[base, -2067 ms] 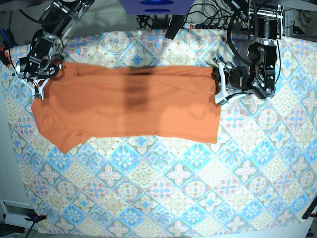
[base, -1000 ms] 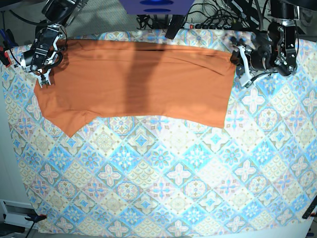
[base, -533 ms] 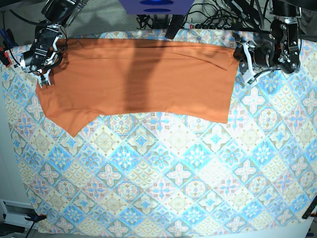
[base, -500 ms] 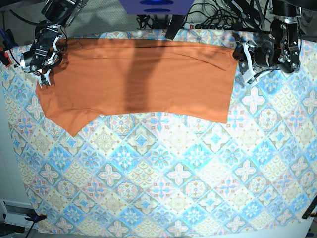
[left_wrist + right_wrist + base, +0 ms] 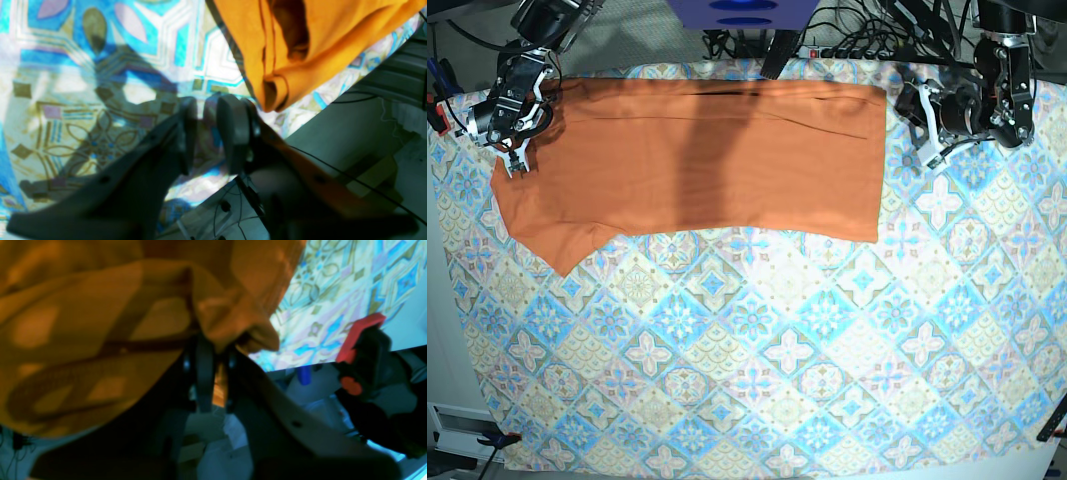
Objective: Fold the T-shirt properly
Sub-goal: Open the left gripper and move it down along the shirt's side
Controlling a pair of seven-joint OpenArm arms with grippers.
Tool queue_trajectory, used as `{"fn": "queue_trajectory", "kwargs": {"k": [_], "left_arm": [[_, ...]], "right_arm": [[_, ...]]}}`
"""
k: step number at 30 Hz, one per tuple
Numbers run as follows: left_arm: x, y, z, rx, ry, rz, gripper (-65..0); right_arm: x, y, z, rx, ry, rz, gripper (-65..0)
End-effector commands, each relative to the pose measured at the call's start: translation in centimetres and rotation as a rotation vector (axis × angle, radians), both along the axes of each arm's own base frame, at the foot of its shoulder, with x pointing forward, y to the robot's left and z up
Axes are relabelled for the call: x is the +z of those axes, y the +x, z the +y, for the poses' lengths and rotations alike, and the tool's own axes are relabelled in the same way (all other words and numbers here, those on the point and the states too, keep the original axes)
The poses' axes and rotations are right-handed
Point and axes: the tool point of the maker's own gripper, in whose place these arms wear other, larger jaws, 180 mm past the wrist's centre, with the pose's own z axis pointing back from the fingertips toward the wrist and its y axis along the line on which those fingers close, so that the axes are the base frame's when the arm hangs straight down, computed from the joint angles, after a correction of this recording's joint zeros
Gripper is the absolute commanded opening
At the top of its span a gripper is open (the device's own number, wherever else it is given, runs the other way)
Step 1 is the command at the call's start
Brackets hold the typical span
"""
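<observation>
Base view: the T-shirt (image 5: pixel 692 160) lies spread flat along the far edge of the surface, on top of the blue-and-beige tablecloth (image 5: pixel 757 350). The left hand (image 5: pixel 924 128) sits just off the shirt's edge, apart from the cloth; the right hand (image 5: pixel 512 150) is at the opposite end, on the fabric. Judging by this, the shirt has just been laid out, one end let go. To do the release well, the right hand should part its grip without dragging the cloth, so the flat lay holds for the next fold. A tangle of cables (image 5: pixel 857 40) runs behind the far edge, close to both hands; lifting straight up keeps clear of them.

Left wrist view: the left hand (image 5: pixel 203 133) stands narrowly parted with nothing between its fingers (image 5: pixel 233 133). The shirt's rolled corner (image 5: pixel 283 86) lies just ahead and to one side, not touching.

Right wrist view: the right hand (image 5: pixel 213 380) is pinched on a fold of the T-shirt (image 5: pixel 100 323), the fabric bunched over its tips. A red-handled clamp (image 5: pixel 360 340) sits off to the side at the surface's edge, near enough to mind when withdrawing.
</observation>
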Motion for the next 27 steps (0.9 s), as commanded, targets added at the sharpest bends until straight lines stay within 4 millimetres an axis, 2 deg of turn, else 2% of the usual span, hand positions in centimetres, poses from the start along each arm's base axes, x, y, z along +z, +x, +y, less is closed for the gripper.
{"fn": "queue_trajectory", "kwargs": {"k": [1,5,8,13,17,20,22,24,27], "left_arm": [[-0.4,-1.8,4.3,-0.011,0.189,0.092,-45.6],[-0.3,-1.5,4.2,-0.010,0.186,0.085,-46.4],[-0.3,-1.4,4.2,-0.010,0.186,0.084,-46.4],[-0.2,-0.8,4.3,-0.009,0.188,0.072,-46.2],[0.0,-0.5,4.3,-0.004,0.187,0.064,-45.7],[1.0,0.9,6.1,0.063,0.207,0.029,-45.7],[1.6,0.7,7.6,0.109,0.233,0.039,-45.7],[2.5,2.0,8.8,0.146,0.253,0.015,-45.6],[3.2,3.3,9.3,0.168,0.259,-0.013,-45.6]], "right_arm": [[2.1,1.3,-1.5,0.005,-0.062,-0.049,-58.1],[5.4,3.2,-2.3,0.020,-0.133,-0.140,-47.6],[6.9,3.9,-2.6,0.028,-0.165,-0.179,-39.4],[7.1,4.0,-2.6,0.031,-0.171,-0.184,-30.6],[7.1,4.0,-2.6,0.030,-0.169,-0.184,-27.5],[7.2,4.1,-2.7,0.030,-0.172,-0.188,-26.4],[7.3,4.2,-2.7,0.029,-0.173,-0.190,-26.4],[7.4,4.0,-2.9,0.031,-0.187,-0.180,-26.3],[7.7,3.6,-3.5,0.040,-0.233,-0.145,-26.3]]}}
